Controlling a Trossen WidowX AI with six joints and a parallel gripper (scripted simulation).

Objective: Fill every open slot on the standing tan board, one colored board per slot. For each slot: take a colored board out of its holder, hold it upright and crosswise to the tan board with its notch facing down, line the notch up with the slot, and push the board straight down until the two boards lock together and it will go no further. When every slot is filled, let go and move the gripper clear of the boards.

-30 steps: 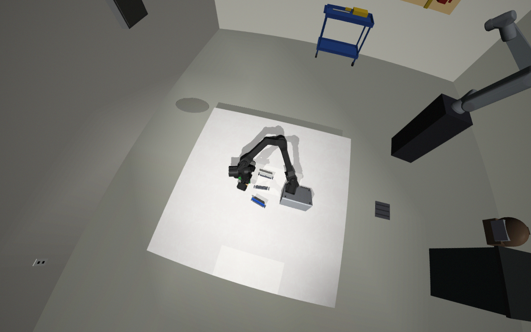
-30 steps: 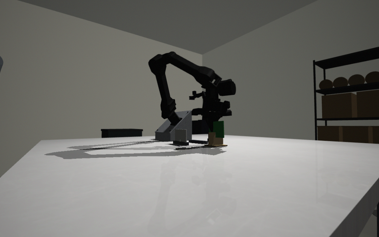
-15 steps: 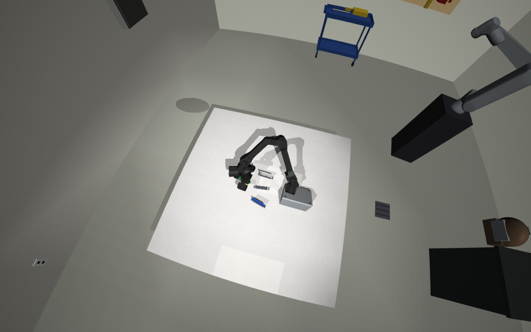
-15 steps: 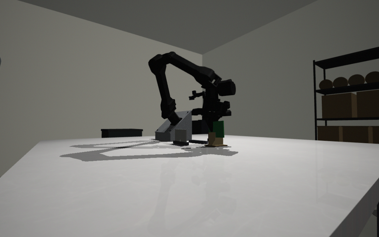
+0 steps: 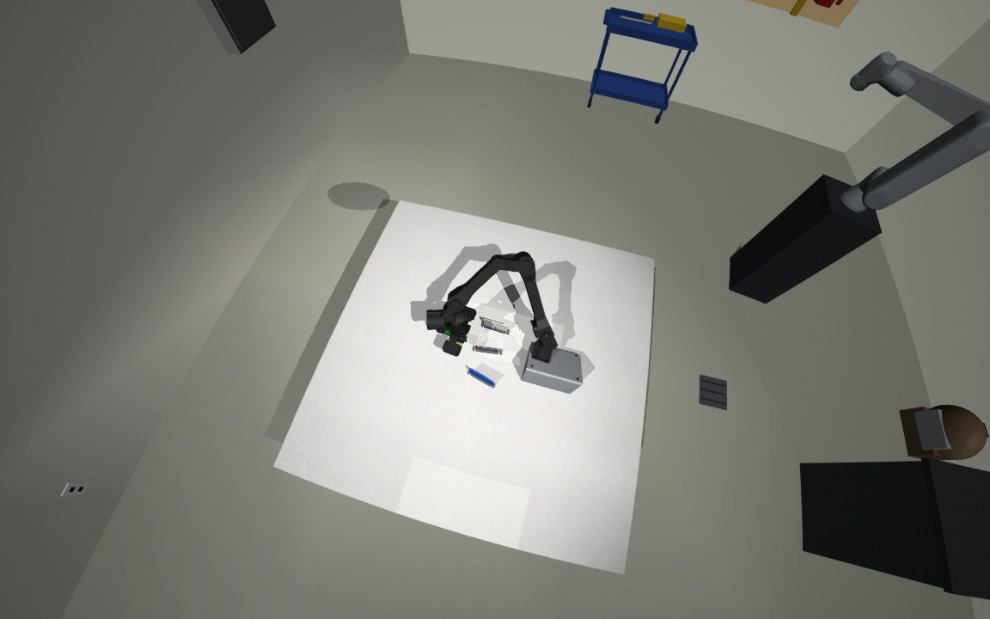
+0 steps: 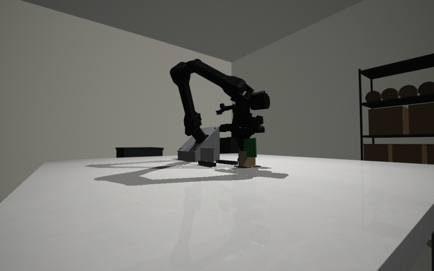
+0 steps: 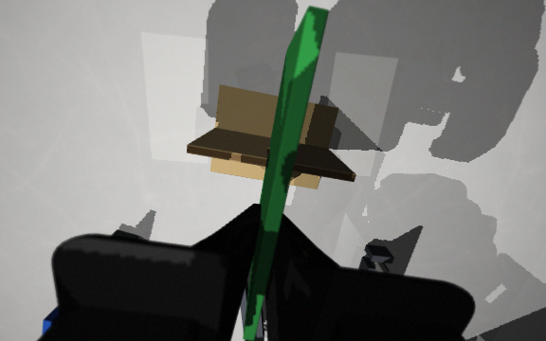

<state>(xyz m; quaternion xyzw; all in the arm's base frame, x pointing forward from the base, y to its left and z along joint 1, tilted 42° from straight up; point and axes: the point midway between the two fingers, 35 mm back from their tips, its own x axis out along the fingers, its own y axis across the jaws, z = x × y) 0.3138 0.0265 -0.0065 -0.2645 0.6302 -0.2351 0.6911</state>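
I had a plain pale-walled room on my feeds, fairly dim, with a black shelf rack [image 6: 360, 114] at three o'clock in the exterior view. A blue trolley [image 5: 649, 34] sat near one o'clock from above. And there was the table [image 5: 406, 431] [image 6: 211, 215], white and faintly glossy, carrying the arm's shadow and soft reflections.

My black arm [image 5: 533, 296] [image 6: 185, 92] arched from its grey wedge base [image 5: 553, 370] [image 6: 186, 155], its wrist at nine o'clock of it from above. Now the board! The green board [image 5: 447, 333] [image 6: 250, 147] [image 7: 297, 71] stood upright, thin and vivid, brighter along its lit upper edge and nearly bottle-dark by the fingers. In the wrist view it ran from one o'clock down to seven, crosswise over the tan board [image 6: 248, 161] [image 7: 240, 142], whose face lay in brown shade. I couldn't tell whether they had locked.

The gripper [image 6: 242, 146] [image 7: 263, 213] was closed down to a narrow gap, pinching the green board. From above, the blue board [image 5: 480, 376] lay at about four o'clock from the wrist, in its holder.
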